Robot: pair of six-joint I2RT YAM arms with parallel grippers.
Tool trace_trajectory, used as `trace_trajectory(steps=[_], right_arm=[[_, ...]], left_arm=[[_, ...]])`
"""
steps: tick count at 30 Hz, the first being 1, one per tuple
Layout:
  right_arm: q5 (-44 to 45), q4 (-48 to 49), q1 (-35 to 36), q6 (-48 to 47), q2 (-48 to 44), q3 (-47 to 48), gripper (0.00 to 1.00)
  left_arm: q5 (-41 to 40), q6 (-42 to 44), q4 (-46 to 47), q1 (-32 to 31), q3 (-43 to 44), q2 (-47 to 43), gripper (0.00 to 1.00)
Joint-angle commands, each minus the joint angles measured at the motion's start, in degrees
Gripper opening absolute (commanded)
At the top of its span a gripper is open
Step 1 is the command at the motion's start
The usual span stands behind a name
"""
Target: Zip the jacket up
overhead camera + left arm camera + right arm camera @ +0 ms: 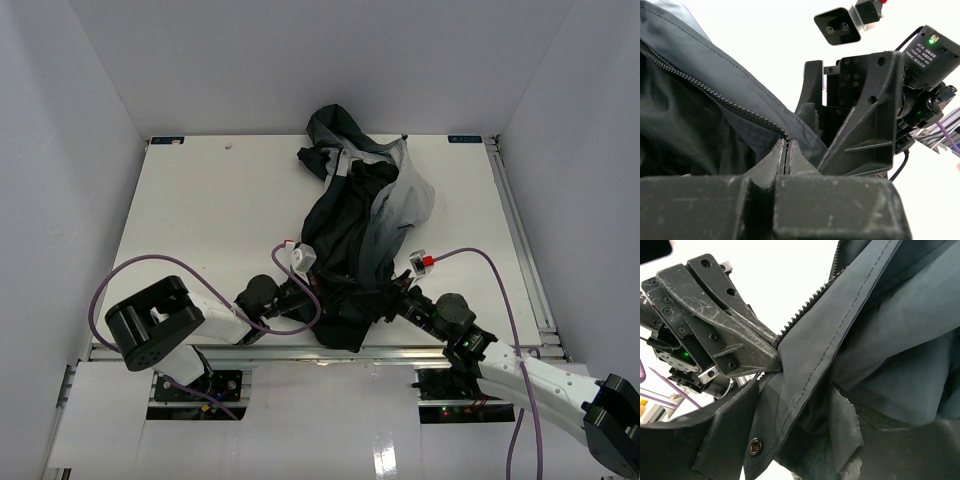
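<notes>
1. Nearest the lens, my left gripper [786, 152]: fingers pressed together on the jacket [700, 130] hem, right where the zipper [715, 92] teeth end.
2. On the other side, my right gripper [797, 407]: fingers stand apart on either side of the hem flap beside that same zipper edge, the one with the snap [755, 445]. Cloth lies between them but is not visibly clamped.
3. Jacket lies crumpled mid-table [200, 200], hood end far, hem at the near edge between my two wrists.
4. Step in hand, as I judge it: secure the snap flap so both zipper ends can meet. To do it well, bite close to the teeth and not on loose lining, keep the left pinch firm, and hold the hem taut with both edges level.
5. View notes:
   - Right wrist view shows the left pinch from outside, plus the snap flap. The left wrist view shows neither.
   - Left wrist view shows the teeth running off to the far left.
   - Top view alone gives the jacket's whole lie, but hides the fingertips.
   - Slider not spotted in any view.
</notes>
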Motion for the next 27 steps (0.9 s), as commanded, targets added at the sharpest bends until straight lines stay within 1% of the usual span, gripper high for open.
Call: trace_trajectory(steps=[1,8,9,10,11,12,13,14,15,16,17,18,20,21,22,23,25,27], right_arm=[[-1.61,4.35,-0.03,0.52,0.22,-2.24,0.53],[-2.27,5.47,-0.03,-0.48,1.97,-1.8,0.24],[-2.5,6.32,-0.03,-1.16,2.64,-1.85,0.18],[-2.88,7.78,-0.03,-2.06,3.12,-1.97,0.09],[-3.18,8.04,-0.03,-3.31,3.69,-2.0,0.08],[-3.25,9.63,-0.03,-5.3,4.55,-2.2,0.08],[-2.75,10.41,-0.03,-9.22,5.21,-2.31,0.08],[-1.85,11.64,-0.03,-11.22,5.42,-2.38,0.08],[-0.76,12.37,-0.03,-13.39,5.45,-2.41,0.08],[0.48,12.42,-0.03,-16.22,5.36,-2.41,0.08],[1.23,12.84,-0.08,-18.41,5.17,-2.41,0.08],[1.48,13.65,-0.09,-20.2,4.64,-2.41,0.08],[1.73,15.01,-0.03,-25.15,3.25,-2.27,0.08],[2.11,15.02,-0.03,-26.71,2.2,-2.12,0.08],[2.55,15.0,-0.09,-27.69,1.42,-2.12,0.08],[2.86,15.2,-0.07,-28.46,0.78,-2.3,0.08],[4.67,16.97,-0.03,-29.75,-0.79,-5.59,0.08],[5.57,21.52,-0.1,-31.41,-1.58,-7.64,0.08]], left_arm=[[-1.09,0.05,10.34,-0.15,0.1,-0.75,0.0],[-1.14,-0.17,12.31,-0.15,-0.22,-0.43,0.0],[-1.16,-0.28,12.49,-0.15,-0.28,-0.43,0.0],[-0.98,-0.29,12.49,-0.15,-0.28,-0.43,0.0],[-0.76,-0.26,12.29,-0.15,-0.27,-0.57,0.02],[-0.69,-0.06,11.04,-0.15,-0.21,-1.43,0.11],[-0.68,0.27,9.73,-0.15,-0.19,-2.16,0.2],[-1.43,0.7,6.67,-0.15,0.18,-2.92,0.34],[-2.72,1.22,2.97,-0.13,0.7,-4.45,0.46],[-4.45,1.82,-1.05,-0.08,1.29,-6.82,0.55],[-5.72,2.57,-7.48,-0.06,2.05,-8.66,0.6],[-6.37,3.32,-14.18,-0.06,3.71,-10.16,0.62],[-7.12,5.01,-24.28,-0.06,7.67,-13.91,0.62],[-8.22,5.31,-32.08,-0.06,10.12,-15.07,0.62],[-9.22,5.39,-37.67,-0.12,11.71,-16.64,0.62],[-10.21,5.53,-40.93,-0.15,12.46,-18.09,0.63],[-12.46,5.32,-46.97,-0.15,13.15,-20.31,0.64],[-13.2,5.19,-51.37,-0.06,13.56,-22.66,0.65]])
